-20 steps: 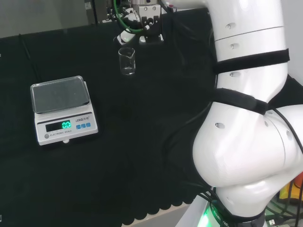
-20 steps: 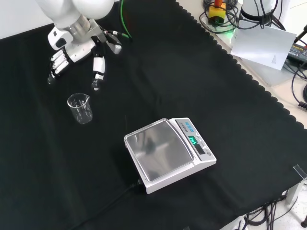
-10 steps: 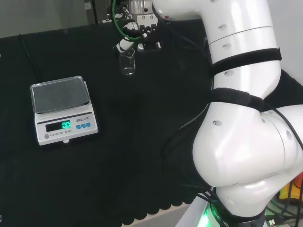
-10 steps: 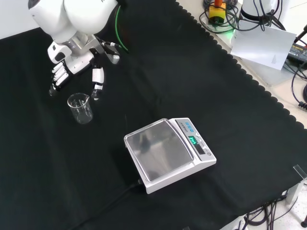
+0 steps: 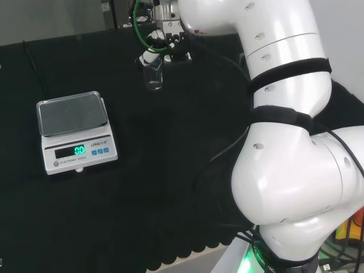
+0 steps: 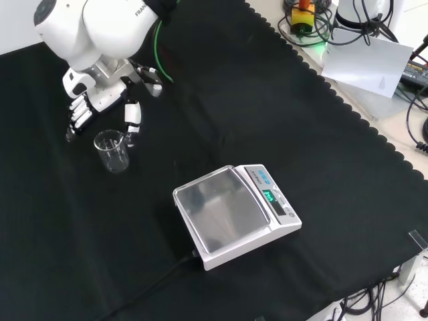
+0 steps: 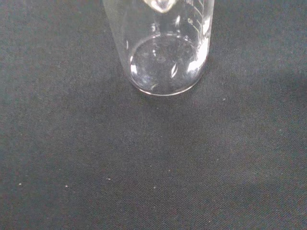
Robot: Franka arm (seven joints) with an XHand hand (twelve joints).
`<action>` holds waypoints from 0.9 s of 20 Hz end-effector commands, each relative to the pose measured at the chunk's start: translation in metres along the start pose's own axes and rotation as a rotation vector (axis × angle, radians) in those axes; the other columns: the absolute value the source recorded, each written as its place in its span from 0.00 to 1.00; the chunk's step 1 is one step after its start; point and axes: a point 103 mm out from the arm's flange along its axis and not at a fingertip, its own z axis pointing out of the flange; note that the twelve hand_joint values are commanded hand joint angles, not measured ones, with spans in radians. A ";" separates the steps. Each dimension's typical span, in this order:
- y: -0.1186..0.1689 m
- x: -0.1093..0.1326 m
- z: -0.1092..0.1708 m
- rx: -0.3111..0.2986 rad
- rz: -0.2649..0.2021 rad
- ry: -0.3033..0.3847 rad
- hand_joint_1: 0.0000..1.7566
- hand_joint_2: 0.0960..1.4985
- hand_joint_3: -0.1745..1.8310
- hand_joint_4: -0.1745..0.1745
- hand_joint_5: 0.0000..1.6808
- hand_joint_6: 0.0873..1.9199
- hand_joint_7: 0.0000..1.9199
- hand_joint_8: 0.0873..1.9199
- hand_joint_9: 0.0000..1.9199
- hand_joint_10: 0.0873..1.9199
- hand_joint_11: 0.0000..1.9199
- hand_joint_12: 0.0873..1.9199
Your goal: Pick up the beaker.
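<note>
Beaker point(image 6: 112, 150): small, clear glass, upright on the black cloth of the desk point(image 6: 234, 87), apparently empty; base flat on the cloth in the wrist view point(image 7: 165, 62), printed scale marks faint on the wall. Not lifted.

Robot hand point(image 6: 100, 100): just behind and above the beaker in the front view, spread, nothing held. Fingers point(image 6: 79, 115) hanging down on one side of the rim, thumb point(image 6: 132, 119) on the other, beaker in the gap below and between them. Thumb tip close beside the rim; contact not certain. In the head view, robot hand point(image 5: 156, 48) right at the top of the beaker point(image 5: 153, 77), rim partly covered.

Step in hand, as judged: approach finished or nearly so, pre-grasp straddle. No closure, no lift.

Next move calls for: a little more descent so that fingers and thumb flank the wall below the rim, then closing from both sides together, then a straight lift. Uneven closing likely to push or tip a light, smooth vessel; slip on glass possible.

Scale point(image 6: 234, 214): well apart from the robot hand, on the far side of the beaker from it in the front view, display lit, pan bare. No bearing on the grasp.
</note>
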 end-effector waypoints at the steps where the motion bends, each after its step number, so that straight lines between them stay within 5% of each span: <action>1: 0.012 -0.002 0.019 0.038 0.010 -0.015 0.29 0.46 0.18 0.53 0.05 0.00 0.00 0.31 0.08 0.40 0.00 0.66; 14: 0.025 -0.002 0.032 0.067 0.023 -0.035 0.30 0.46 0.18 0.53 0.07 0.00 0.00 0.31 0.08 0.40 0.00 0.65; 18: 0.024 -0.002 0.033 0.034 0.033 -0.038 0.37 0.48 0.19 0.55 0.13 0.00 0.04 0.33 0.13 0.40 0.00 0.70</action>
